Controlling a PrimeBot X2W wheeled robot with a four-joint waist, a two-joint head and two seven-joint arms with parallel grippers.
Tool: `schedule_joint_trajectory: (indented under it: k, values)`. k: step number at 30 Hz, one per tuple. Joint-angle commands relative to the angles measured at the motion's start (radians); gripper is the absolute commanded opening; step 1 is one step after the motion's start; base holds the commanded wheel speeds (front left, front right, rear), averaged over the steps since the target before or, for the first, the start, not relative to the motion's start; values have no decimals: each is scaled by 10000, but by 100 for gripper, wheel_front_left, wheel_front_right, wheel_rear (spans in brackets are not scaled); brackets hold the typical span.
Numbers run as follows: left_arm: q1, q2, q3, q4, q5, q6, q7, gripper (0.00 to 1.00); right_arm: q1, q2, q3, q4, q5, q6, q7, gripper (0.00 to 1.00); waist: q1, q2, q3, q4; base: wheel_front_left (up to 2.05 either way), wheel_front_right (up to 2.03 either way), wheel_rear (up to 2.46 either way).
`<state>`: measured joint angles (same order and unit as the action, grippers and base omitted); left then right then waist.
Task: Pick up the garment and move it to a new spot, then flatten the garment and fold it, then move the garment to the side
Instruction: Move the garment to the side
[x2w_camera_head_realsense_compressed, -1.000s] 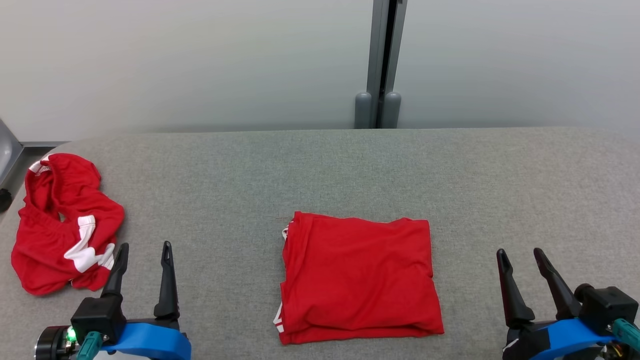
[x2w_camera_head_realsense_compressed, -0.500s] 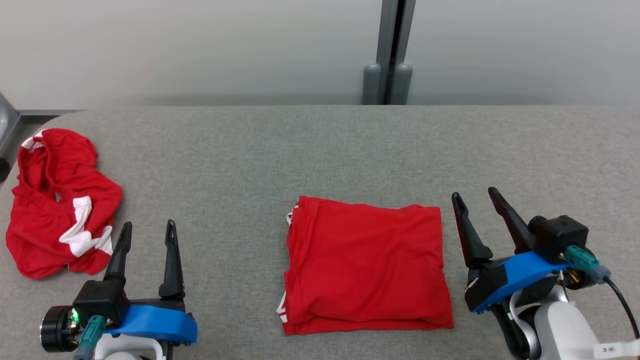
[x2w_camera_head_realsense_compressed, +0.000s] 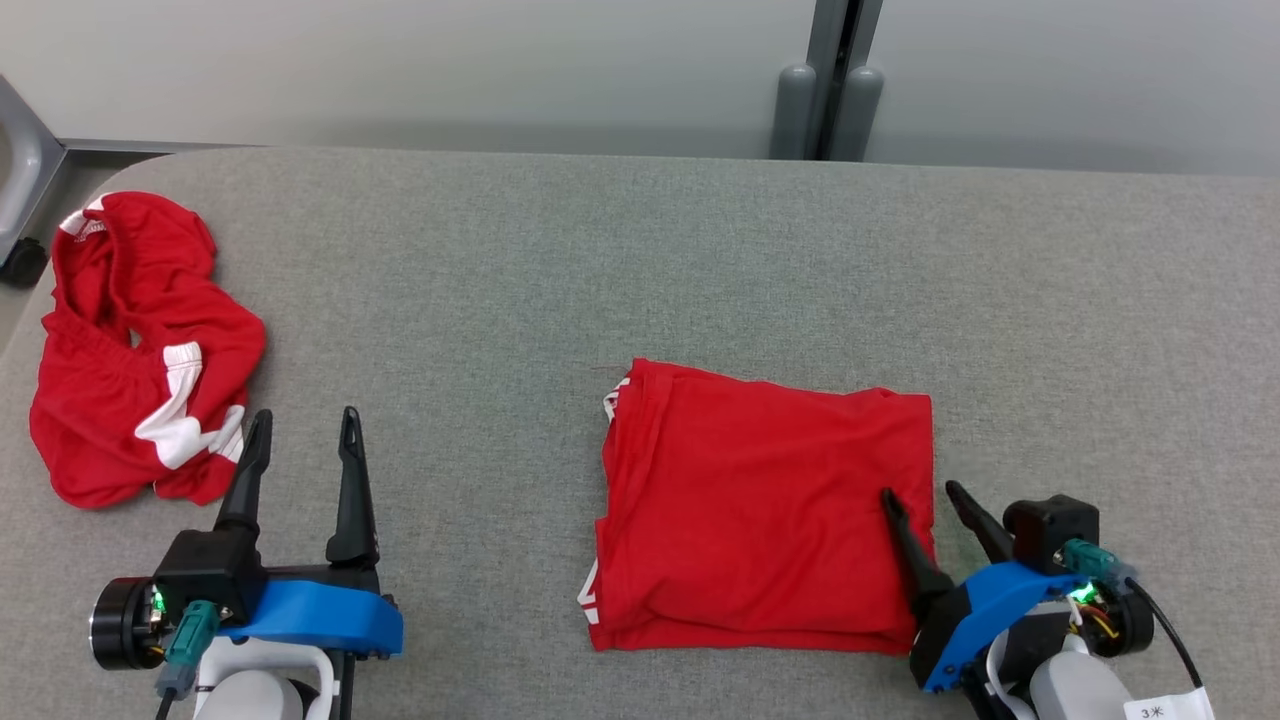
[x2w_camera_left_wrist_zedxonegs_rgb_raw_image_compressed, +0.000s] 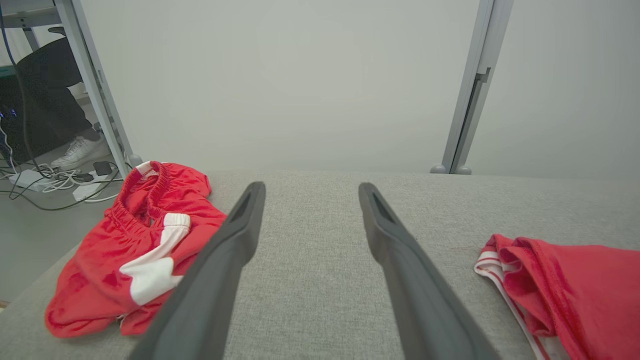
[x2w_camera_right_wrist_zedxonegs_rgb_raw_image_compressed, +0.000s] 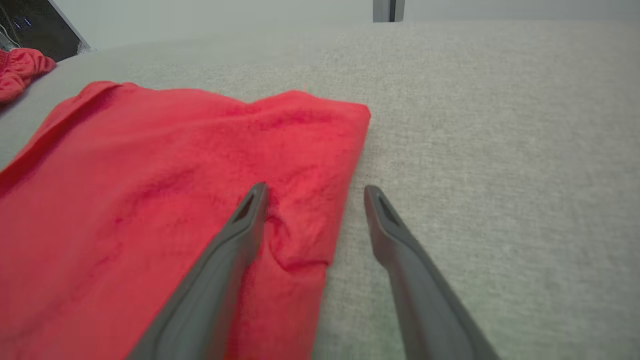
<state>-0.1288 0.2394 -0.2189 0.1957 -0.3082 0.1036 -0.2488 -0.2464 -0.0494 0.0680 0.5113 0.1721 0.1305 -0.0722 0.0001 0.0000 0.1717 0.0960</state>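
**Operator:** Where is the garment?

**Observer:** Your folded garment (x2w_camera_head_realsense_compressed: 760, 510) lies flat as a red rectangle on the grey table (x2w_camera_head_realsense_compressed: 600, 260). In your head view it sits a little right of the middle, with white trim showing along its left edge.

**Operator:** And the right arm?

**Observer:** Your right gripper (x2w_camera_head_realsense_compressed: 918, 490) is at the garment's near right corner, jaws spread wide and holding nothing. In the right wrist view you see one finger over the red cloth, by a small wrinkle, and the other over bare table. The garment's right edge runs between them. I cannot tell whether that finger presses the cloth.

**Operator:** The left one?

**Observer:** Your left gripper (x2w_camera_head_realsense_compressed: 306, 413) is over bare table at the near left, jaws likewise wide apart and empty, well apart from the folded garment. Just beside it lies a crumpled red piece (x2w_camera_head_realsense_compressed: 130, 350) with white patches, near the table's left end.

**Operator:** Anything beyond the table?

**Observer:** In the left wrist view you can make out a white shoe (x2w_camera_left_wrist_zedxonegs_rgb_raw_image_compressed: 80, 150) and cables (x2w_camera_left_wrist_zedxonegs_rgb_raw_image_compressed: 45, 182) on the floor.
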Motion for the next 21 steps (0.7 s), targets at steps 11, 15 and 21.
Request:
schedule_joint_trajectory:
  k: [11, 15, 21]
  values:
    - [-251, -96, -76, 206, -32, -49, -112, 100, -492, 6, 963, 1971, 624, 12, -452, 50, -1, 0, 35, -14, 0, 0, 0]
    - [-281, -141, -91, 246, -63, -43, -132, 100, -822, 3, 1164, 2283, 782, 15, -702, 0, -1, 0, 61, -88, 0, 0, 0]
    - [-497, -181, -23, 184, -44, -54, -159, 100, -1535, -573, 942, 2374, 527, -3, -1133, 0, -1, 0, 345, -427, 0, 0, 0]
